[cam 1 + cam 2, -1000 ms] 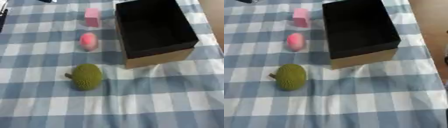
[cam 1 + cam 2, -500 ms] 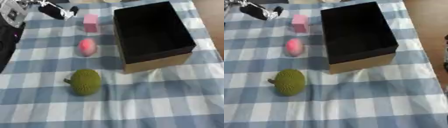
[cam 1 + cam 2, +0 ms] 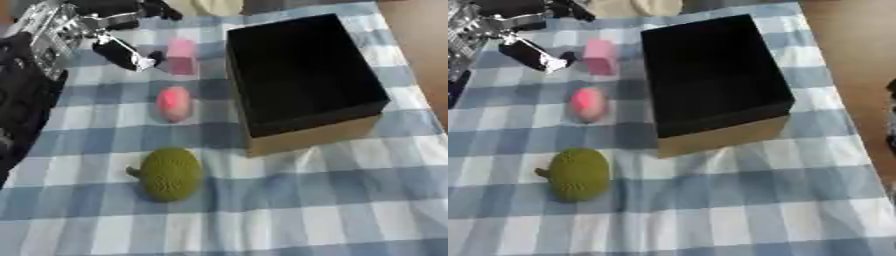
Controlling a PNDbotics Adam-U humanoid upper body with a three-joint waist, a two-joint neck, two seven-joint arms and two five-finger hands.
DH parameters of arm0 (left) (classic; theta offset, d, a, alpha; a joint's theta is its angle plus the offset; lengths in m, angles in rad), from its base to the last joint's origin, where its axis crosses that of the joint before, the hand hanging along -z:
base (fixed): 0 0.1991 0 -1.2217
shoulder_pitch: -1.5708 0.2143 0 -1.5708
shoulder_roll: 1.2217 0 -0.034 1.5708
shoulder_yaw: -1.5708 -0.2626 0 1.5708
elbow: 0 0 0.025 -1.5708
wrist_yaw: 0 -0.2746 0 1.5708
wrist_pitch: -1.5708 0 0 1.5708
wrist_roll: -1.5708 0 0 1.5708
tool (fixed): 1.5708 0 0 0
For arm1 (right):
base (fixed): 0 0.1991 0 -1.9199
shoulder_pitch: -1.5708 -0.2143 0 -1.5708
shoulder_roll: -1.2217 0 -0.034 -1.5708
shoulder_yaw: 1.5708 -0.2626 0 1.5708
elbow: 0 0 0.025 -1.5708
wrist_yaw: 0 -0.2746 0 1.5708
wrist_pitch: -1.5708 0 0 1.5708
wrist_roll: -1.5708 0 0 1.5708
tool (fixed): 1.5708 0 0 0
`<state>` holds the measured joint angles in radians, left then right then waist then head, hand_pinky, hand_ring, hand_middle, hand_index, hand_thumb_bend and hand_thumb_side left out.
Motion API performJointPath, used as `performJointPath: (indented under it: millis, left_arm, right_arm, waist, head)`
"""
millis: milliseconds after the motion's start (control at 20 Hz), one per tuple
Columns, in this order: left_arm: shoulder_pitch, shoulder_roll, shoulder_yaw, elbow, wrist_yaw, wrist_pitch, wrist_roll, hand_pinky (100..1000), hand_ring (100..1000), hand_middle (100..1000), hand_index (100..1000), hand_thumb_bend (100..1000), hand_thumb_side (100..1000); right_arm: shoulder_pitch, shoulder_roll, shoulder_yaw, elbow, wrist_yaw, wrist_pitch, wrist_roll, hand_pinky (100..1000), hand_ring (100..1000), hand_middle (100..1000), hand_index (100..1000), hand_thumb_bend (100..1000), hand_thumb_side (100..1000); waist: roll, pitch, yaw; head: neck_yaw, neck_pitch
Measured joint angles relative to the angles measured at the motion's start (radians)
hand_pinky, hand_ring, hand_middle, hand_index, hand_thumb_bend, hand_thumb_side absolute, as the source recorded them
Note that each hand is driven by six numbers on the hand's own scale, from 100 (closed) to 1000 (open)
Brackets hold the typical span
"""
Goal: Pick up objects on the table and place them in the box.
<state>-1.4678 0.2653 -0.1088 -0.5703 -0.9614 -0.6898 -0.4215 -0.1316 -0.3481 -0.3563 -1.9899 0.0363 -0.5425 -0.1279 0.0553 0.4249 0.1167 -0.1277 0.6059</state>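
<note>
1. Three objects are seen on the checked cloth of the desk [image 3: 350, 210], all to the left of the box [image 3: 302, 80]: a pink block [image 3: 181, 56] at the far end, a pink egg-shaped object [image 3: 173, 103] nearer, and a green spiky fruit [image 3: 170, 173] nearest. None has been moved from where it lay a second ago, and the box is seen to hold nothing.
2. What has changed is the left robot hand [image 3: 122, 50]: a second ago only bits of it showed at the far left of both views, half a second ago it showed at the far left corner, and now it has been brought further in, just left of the pink block.
3. Its fingers are spread and extended toward the block, with nothing held; contact with the block is not seen.
4. The pink block is judged to be the first object chosen. The task is taken to be at its very start, with a reach under way and no grasp yet made.
5. The right robot hand is shown only in part, at the right edge of the right eye view.
</note>
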Motion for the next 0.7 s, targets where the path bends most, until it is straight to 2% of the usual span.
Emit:
performJointPath:
  millis: [100, 200, 350, 400, 500, 700]
  left_arm:
    - [-0.004, -0.004, 0.004, 0.008, -0.003, 0.003, -0.003, 955, 929, 880, 986, 191, 388]
    - [-0.005, -0.005, 0.010, 0.016, -0.003, 0.010, -0.010, 957, 931, 878, 985, 188, 418]
    - [-0.010, -0.014, 0.015, 0.022, -0.003, 0.026, -0.026, 957, 937, 878, 987, 218, 536]
    - [-0.011, -0.018, 0.016, 0.022, -0.003, 0.031, -0.031, 957, 937, 878, 986, 220, 548]
    - [-0.011, -0.025, 0.016, 0.026, -0.004, 0.041, -0.041, 960, 938, 873, 984, 258, 652]
    - [-0.012, -0.036, 0.016, 0.028, -0.015, 0.058, -0.058, 962, 940, 853, 981, 314, 659]
  right_arm:
    - [0.000, 0.000, 0.000, 0.000, 0.000, 0.001, 0.001, 938, 1000, 364, 924, 100, 470]
    - [0.000, 0.000, 0.000, 0.000, 0.000, 0.003, 0.003, 938, 1000, 363, 923, 100, 470]
    - [0.000, 0.000, 0.001, 0.000, 0.000, 0.004, 0.006, 939, 1000, 359, 923, 100, 470]
    - [0.000, 0.000, 0.003, 0.000, 0.000, 0.004, 0.006, 939, 1000, 359, 923, 100, 470]
    - [0.000, 0.000, 0.006, 0.000, 0.000, 0.004, 0.007, 939, 1000, 356, 922, 100, 470]
    - [0.000, 0.000, 0.006, 0.000, 0.000, 0.006, 0.009, 939, 1000, 356, 921, 100, 470]
  waist:
    - [0.000, 0.000, 0.000]
    - [0.000, 0.000, 0.000]
    - [0.000, 0.000, -0.002]
    - [0.000, 0.000, -0.002]
    - [0.000, 0.000, -0.004]
    - [0.000, 0.000, -0.007]
  head:
    - [0.002, 0.000]
    - [0.004, 0.002]
    - [0.005, 0.009]
    - [0.007, 0.009]
    - [0.010, 0.010]
    - [0.017, 0.018]
